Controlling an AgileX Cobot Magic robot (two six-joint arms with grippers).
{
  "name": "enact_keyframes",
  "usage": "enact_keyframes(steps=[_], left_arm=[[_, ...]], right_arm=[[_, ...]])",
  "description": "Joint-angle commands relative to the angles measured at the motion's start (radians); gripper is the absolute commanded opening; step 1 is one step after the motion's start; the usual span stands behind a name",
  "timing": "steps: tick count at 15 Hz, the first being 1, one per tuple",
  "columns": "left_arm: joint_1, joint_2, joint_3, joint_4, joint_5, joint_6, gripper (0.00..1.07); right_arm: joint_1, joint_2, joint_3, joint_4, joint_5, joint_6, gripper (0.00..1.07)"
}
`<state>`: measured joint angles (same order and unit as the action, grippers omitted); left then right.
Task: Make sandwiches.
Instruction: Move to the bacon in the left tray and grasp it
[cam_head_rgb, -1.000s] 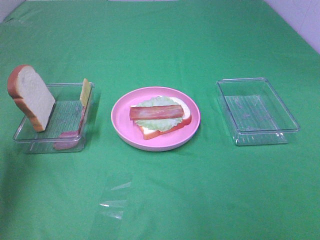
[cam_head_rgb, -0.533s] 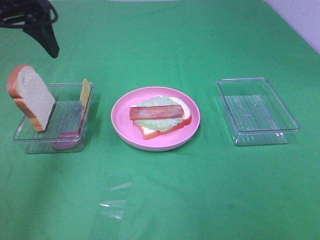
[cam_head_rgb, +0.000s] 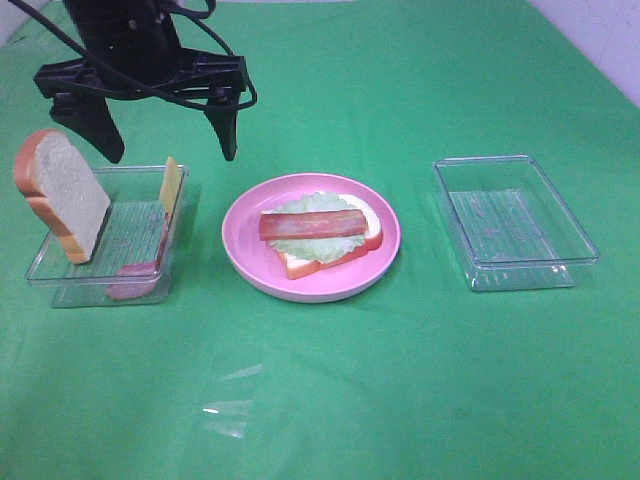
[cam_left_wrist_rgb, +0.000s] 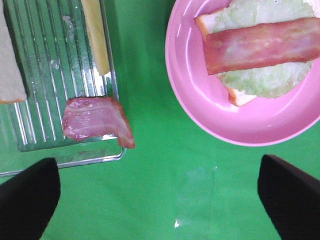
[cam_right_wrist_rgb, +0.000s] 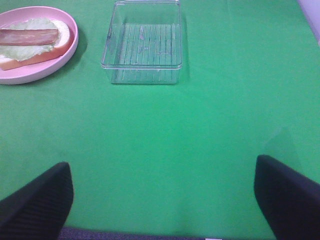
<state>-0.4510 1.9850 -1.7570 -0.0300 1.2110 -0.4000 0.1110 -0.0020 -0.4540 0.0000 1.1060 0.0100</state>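
The sandwich in the making (cam_head_rgb: 318, 232) lies on the pink plate (cam_head_rgb: 240, 262): one bread slice, lettuce, and a bacon strip (cam_left_wrist_rgb: 260, 45) on top. In the left clear tray (cam_head_rgb: 128, 232) a second bread slice (cam_head_rgb: 62, 195) stands tilted, a yellow cheese slice (cam_head_rgb: 171, 185) leans on the tray's wall, and another bacon strip (cam_head_rgb: 133, 277) lies at the front. My left gripper (cam_head_rgb: 165, 135) is open and empty, high over the tray's far edge; its wrist view shows the cheese (cam_left_wrist_rgb: 95, 35) and bacon (cam_left_wrist_rgb: 97, 122) below. My right gripper (cam_right_wrist_rgb: 162, 205) is open and empty, out of the high view.
An empty clear tray (cam_head_rgb: 505, 225) stands right of the plate, and it also shows in the right wrist view (cam_right_wrist_rgb: 142, 42). A green cloth (cam_head_rgb: 400, 380) covers the table. A pale wall corner (cam_head_rgb: 610, 30) shows at the back right.
My left arm has come in from the upper left and moved right, and now hangs over the left tray's far edge with its fingers spread. The food has not moved.
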Motion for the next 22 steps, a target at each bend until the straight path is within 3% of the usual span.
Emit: enact_keyframes(steps=[1,8,22], left_arm=[[-0.006,0.03,-0.011,0.022,0.105,-0.032,1.0],[0.002,0.076,0.032,0.09,0.106,-0.143,1.0],[0.002,0.234,0.031,0.095,0.062,-0.14,0.99]], right_arm=[[-0.005,-0.028,0.004,0.0,-0.005,-0.01,0.96],[-0.005,-0.028,0.004,0.0,-0.005,-0.01,0.96],[-0.005,-0.028,0.004,0.0,-0.005,-0.01,0.96]])
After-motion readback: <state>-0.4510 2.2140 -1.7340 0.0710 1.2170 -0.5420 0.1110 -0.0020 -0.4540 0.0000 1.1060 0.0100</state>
